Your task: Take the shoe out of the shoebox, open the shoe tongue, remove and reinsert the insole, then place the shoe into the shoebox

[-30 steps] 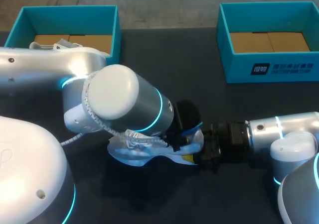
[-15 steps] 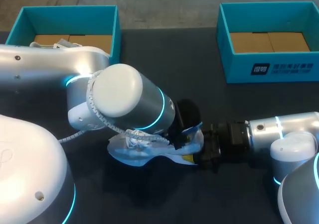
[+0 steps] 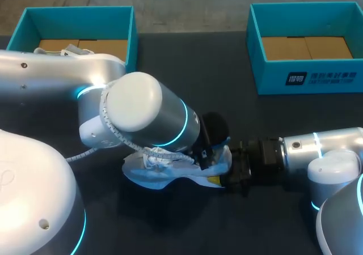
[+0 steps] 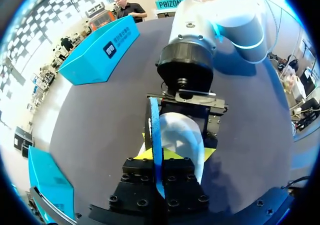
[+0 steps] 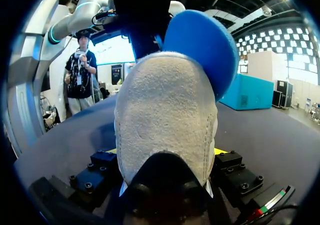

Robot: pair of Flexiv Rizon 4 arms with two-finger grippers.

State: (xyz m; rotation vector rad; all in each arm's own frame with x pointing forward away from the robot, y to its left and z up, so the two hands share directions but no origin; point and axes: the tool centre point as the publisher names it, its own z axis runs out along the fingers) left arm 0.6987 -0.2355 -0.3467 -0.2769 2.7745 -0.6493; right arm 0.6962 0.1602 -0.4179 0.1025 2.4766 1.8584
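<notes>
Shoe (image 3: pixel 142 174), partly hidden under left arm (image 3: pixel 136 113), clamped by right fingers (image 5: pixel 220 151); left fingers (image 4: pixel 142 155) pinch insole (image 4: pixel 156 135).

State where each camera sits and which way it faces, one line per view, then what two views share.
Head view: above and behind, looking down on the table; left arm, right arm show.
Left wrist view: on that wrist, looking along the left end effector, shut on the insole, toward the right arm.
Right wrist view: on that wrist, looking along the right end effector, shut on the shoe.
Shared: both wrist views show insole and shoe.
</notes>
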